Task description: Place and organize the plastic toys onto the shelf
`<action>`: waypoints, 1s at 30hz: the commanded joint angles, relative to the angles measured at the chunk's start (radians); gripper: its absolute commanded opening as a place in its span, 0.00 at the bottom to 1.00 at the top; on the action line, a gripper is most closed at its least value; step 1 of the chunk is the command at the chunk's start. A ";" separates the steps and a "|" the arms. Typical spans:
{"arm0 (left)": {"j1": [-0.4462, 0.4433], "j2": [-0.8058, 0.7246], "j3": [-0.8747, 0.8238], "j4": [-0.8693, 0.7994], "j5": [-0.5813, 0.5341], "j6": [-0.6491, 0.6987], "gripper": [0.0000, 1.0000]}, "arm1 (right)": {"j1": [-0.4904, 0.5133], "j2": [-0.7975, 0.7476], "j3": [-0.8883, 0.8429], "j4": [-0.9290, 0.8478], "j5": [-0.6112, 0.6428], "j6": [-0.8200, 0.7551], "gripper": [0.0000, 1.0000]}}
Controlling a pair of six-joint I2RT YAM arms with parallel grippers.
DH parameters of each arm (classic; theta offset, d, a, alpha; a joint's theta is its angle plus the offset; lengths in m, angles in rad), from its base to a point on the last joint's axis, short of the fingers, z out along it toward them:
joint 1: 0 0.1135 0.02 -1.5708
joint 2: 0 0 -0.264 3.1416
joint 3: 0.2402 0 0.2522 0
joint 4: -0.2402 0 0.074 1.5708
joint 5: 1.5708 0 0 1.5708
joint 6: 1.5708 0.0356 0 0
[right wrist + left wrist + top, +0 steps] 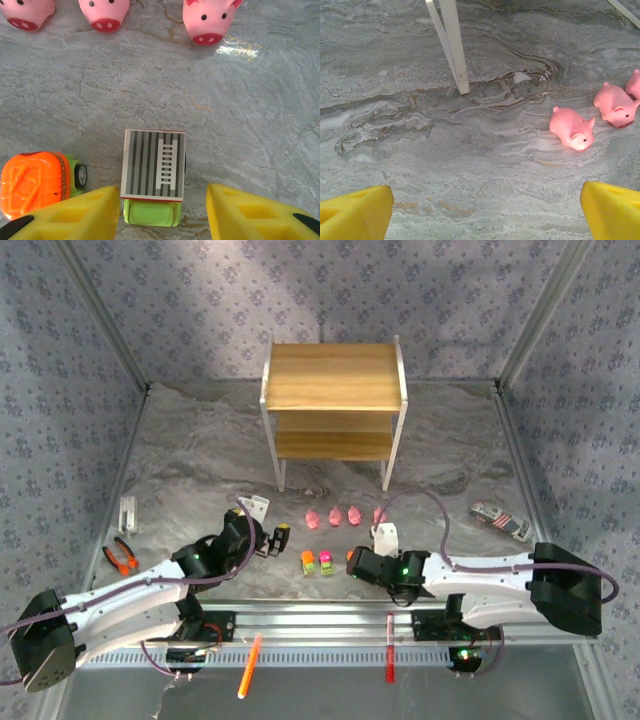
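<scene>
The shelf [335, 390] stands at the back, and one of its white legs [455, 47] is close ahead in the left wrist view. Pink pigs [335, 515] lie in a row in front of it [106, 15] [572, 128]. A grey-striped, green-cabbed toy [154, 165] sits on the table between the fingers of my right gripper [162, 215], which is half open and closing: the left finger is near it, the right one stands apart. An orange-topped toy [35, 182] sits just left of that. Orange-topped [308, 562] and magenta-topped [325, 562] toys stand between the arms. My left gripper [485, 215] is open over bare table.
Orange-handled pliers [120, 557] and a small white piece [128, 512] lie at the left. A striped toy car [500, 520] lies at the right. An orange pen [249, 665] and a red pen [390, 660] rest on the front rail. Patterned walls close in the table.
</scene>
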 commanded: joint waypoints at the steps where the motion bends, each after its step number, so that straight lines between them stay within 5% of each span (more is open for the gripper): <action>1: -0.009 0.005 0.032 0.018 0.002 -0.016 0.96 | -0.007 0.021 -0.003 0.016 -0.014 -0.018 0.49; 20: -0.010 0.010 0.034 0.015 -0.003 -0.016 0.96 | -0.028 0.070 0.007 0.045 -0.011 -0.030 0.39; 30: -0.009 0.013 0.036 0.013 -0.005 -0.016 0.96 | -0.032 0.066 0.007 0.039 -0.004 -0.027 0.26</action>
